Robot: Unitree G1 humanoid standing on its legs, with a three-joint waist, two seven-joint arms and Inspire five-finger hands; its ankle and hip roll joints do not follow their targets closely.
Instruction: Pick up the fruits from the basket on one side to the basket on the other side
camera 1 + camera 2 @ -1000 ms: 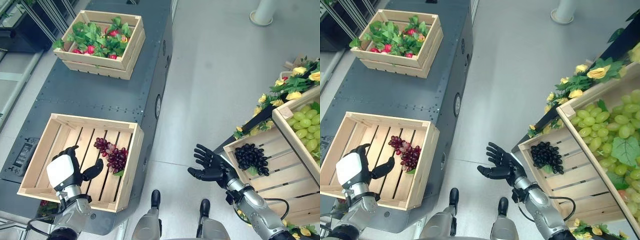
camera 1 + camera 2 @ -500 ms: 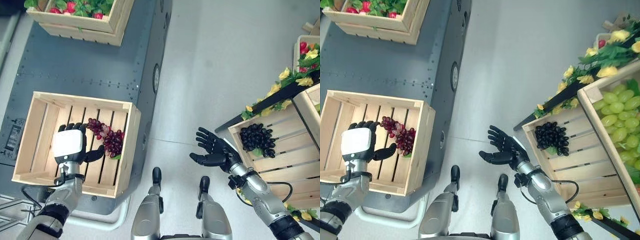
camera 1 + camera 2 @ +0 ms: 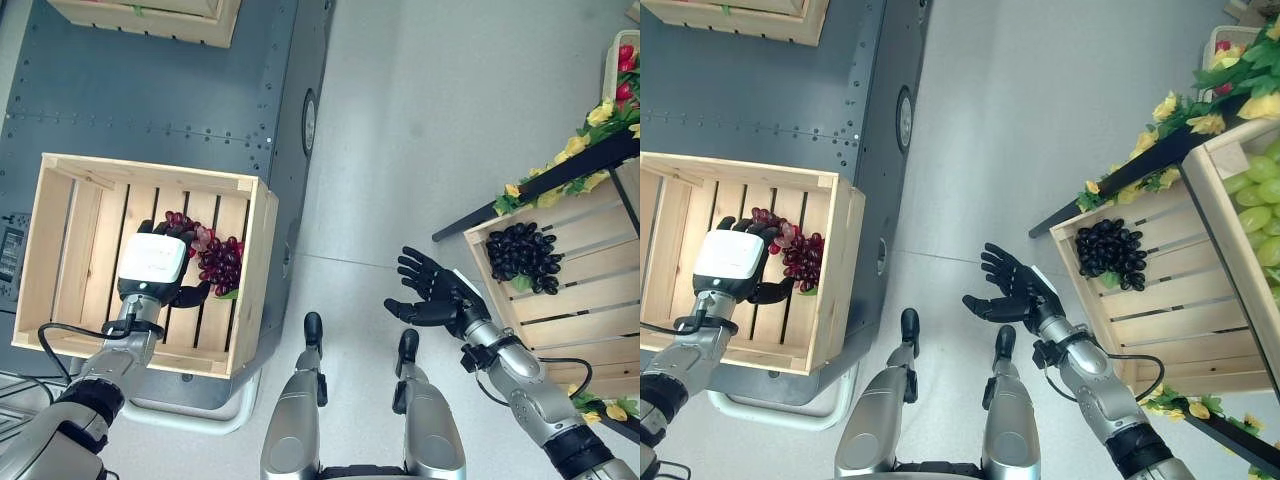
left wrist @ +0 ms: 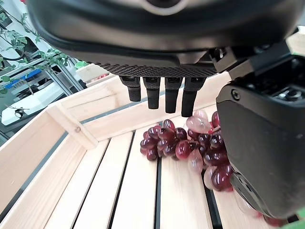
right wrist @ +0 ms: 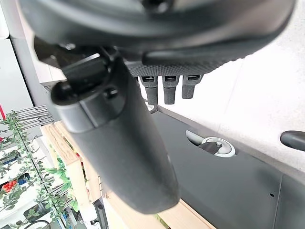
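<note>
Red grapes [image 3: 216, 264] lay unpicked in the wooden crate [image 3: 252, 262], left hand [image 3: 152, 268] loose above, right hand [image 3: 436, 298] spread, empty.

Left hand [image 3: 152, 268] over red grapes [image 3: 215, 262] in wooden crate [image 3: 250, 270], right hand [image 3: 436, 297] spread

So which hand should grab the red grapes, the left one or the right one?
Probably the left hand. It is inside the wooden crate right over the red grapes, fingers open. The right hand hangs open above the floor, nearer the black grapes.
</note>
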